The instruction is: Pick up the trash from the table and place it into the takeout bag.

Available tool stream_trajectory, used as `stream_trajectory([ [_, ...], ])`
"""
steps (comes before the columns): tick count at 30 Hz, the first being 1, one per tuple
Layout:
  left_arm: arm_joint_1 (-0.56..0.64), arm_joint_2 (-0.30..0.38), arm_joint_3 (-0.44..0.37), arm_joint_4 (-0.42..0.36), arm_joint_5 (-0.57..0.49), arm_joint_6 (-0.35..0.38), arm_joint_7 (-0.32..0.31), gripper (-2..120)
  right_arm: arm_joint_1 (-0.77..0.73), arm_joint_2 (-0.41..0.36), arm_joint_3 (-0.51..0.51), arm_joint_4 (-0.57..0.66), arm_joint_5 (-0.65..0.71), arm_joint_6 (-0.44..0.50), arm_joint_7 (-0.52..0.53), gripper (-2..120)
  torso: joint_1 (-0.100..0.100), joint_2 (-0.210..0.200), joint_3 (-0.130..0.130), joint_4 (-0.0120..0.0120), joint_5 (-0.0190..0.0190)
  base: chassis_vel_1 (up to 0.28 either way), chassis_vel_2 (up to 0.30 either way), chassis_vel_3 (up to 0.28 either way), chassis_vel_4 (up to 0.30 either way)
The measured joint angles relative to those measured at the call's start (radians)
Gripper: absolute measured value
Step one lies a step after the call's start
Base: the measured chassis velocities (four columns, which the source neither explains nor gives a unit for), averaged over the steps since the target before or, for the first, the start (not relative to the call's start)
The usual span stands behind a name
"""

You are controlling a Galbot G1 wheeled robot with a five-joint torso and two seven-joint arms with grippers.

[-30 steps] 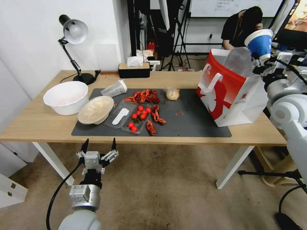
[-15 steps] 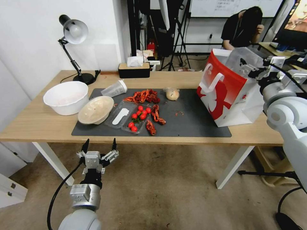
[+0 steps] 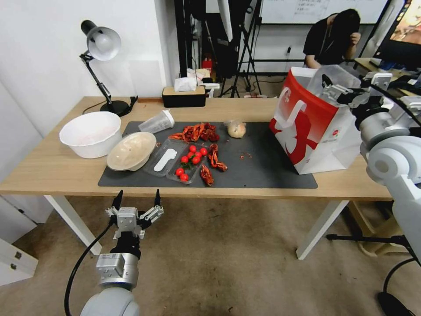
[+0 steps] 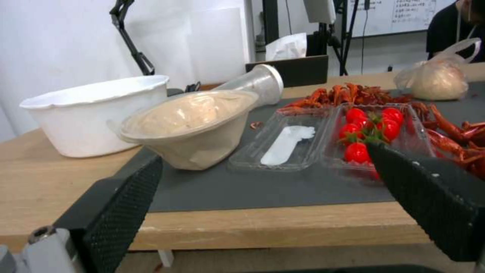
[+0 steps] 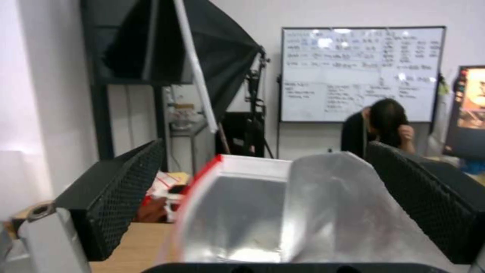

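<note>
The takeout bag (image 3: 307,127), red and white with a clear liner (image 5: 328,212), stands open at the right end of the table (image 3: 52,171). My right gripper (image 3: 337,90) hovers open just above the bag's mouth (image 5: 242,167), with nothing between its fingers (image 5: 121,189). Trash lies on the dark mat (image 3: 263,166): a beige bowl (image 3: 131,150) tilted against the white bowl, a clear lidded cup (image 3: 156,122) on its side, and a plastic-wrapped lump (image 3: 237,129). My left gripper (image 3: 137,196) hangs open in front of the table's front edge, facing the beige bowl (image 4: 192,125).
A big white bowl (image 3: 90,133) sits at the left. A clear tray of cherry tomatoes (image 3: 186,164) and red crawfish shells (image 3: 197,131) lie mid-mat. A desk lamp (image 3: 103,44) and black tissue box (image 3: 183,95) stand at the back edge.
One second ago my right gripper held a blue paper cup above the bag. The cup is gone from it now, and the gripper has shifted sideways above the bag's mouth. The left arm stays still.
</note>
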State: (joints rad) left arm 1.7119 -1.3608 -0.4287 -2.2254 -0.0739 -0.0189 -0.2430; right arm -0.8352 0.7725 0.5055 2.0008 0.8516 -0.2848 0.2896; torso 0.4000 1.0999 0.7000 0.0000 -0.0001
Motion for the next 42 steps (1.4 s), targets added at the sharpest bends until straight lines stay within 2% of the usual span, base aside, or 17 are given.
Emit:
stream_trajectory([
  [6, -0.001, 0.005, 0.0, -0.001, 0.0, 0.0, 0.0, 100, -0.077, 0.005, 0.024, 0.079, 0.007, 0.024, -0.021, 100, 0.0, 0.0, 0.0, 0.0001, -0.0001, 0.0, 0.0, 0.0, 0.0],
  [10, -0.002, 0.01, 0.0, -0.001, -0.003, -0.002, 0.0, 100, -0.234, 0.038, 0.045, 0.184, -0.015, 0.07, -0.046, 100, 0.0, 0.0, 0.0, -0.0001, 0.0003, 0.0, 0.0, 0.0, 0.0],
  [11, -0.002, 0.01, 0.0, -0.001, -0.003, -0.002, 0.0, 100, -0.234, 0.038, 0.045, 0.184, -0.015, 0.07, -0.046, 100, 0.0, 0.0, 0.0, -0.0001, 0.0003, 0.0, 0.0, 0.0, 0.0],
  [12, -0.002, 0.011, -0.001, -0.001, -0.004, -0.003, 0.0, 100, -0.299, 0.057, 0.052, 0.219, -0.041, 0.081, -0.056, 100, 0.0, 0.0, 0.0, -0.0001, -0.0002, 0.0, 0.0, 0.0, 0.0],
  [15, -0.002, 0.012, 0.0, 0.0, -0.005, -0.003, 0.0, 100, -0.358, 0.078, 0.054, 0.247, -0.064, 0.083, -0.062, 100, 0.0, 0.0, 0.0, -0.0001, 0.0001, 0.0, 0.0, 0.0, 0.0],
  [18, -0.003, 0.015, 0.004, 0.003, -0.006, -0.003, 0.0, 100, -0.509, 0.155, 0.067, 0.294, -0.152, 0.098, -0.085, 100, 0.0, 0.0, 0.0, 0.0002, -0.0001, 0.0, 0.0, 0.0, 0.0],
  [20, -0.003, 0.017, 0.004, 0.003, -0.007, -0.004, 0.0, 100, -0.558, 0.185, 0.068, 0.299, -0.186, 0.107, -0.094, 100, 0.0, 0.0, 0.0, 0.0001, 0.0002, 0.0, 0.0, 0.0, 0.0],
  [23, -0.005, 0.026, 0.003, 0.004, -0.013, -0.005, 0.0, 100, -0.723, 0.293, 0.063, 0.302, -0.313, 0.148, -0.118, 100, 0.0, 0.0, 0.0, -0.0003, 0.0001, 0.0, 0.0, 0.0, 0.0],
  [27, -0.006, 0.029, 0.003, 0.004, -0.017, -0.005, -0.001, 100, -0.801, 0.344, 0.053, 0.301, -0.375, 0.17, -0.125, 100, 0.0, 0.0, 0.0, -0.0002, 0.0, 0.0, 0.0, 0.0, 0.0],
  [29, -0.007, 0.03, 0.005, 0.005, -0.02, -0.006, -0.001, 100, -0.88, 0.399, 0.032, 0.296, -0.442, 0.198, -0.127, 100, 0.0, 0.0, 0.0, -0.0002, -0.0001, 0.0, 0.0, 0.0, 0.0],
  [34, -0.007, 0.03, 0.005, 0.009, -0.022, -0.006, -0.002, 100, -0.945, 0.462, 0.008, 0.275, -0.522, 0.231, -0.118, 100, 0.0, 0.0, 0.0, 0.0001, -0.0001, 0.0, 0.0, 0.0, 0.0],
  [42, -0.005, 0.031, 0.001, 0.008, -0.022, -0.005, -0.001, 100, -0.973, 0.507, -0.019, 0.233, -0.562, 0.256, -0.111, 100, 0.0, 0.0, 0.0, 0.0001, 0.0, 0.0, 0.0, 0.0, 0.0],
])
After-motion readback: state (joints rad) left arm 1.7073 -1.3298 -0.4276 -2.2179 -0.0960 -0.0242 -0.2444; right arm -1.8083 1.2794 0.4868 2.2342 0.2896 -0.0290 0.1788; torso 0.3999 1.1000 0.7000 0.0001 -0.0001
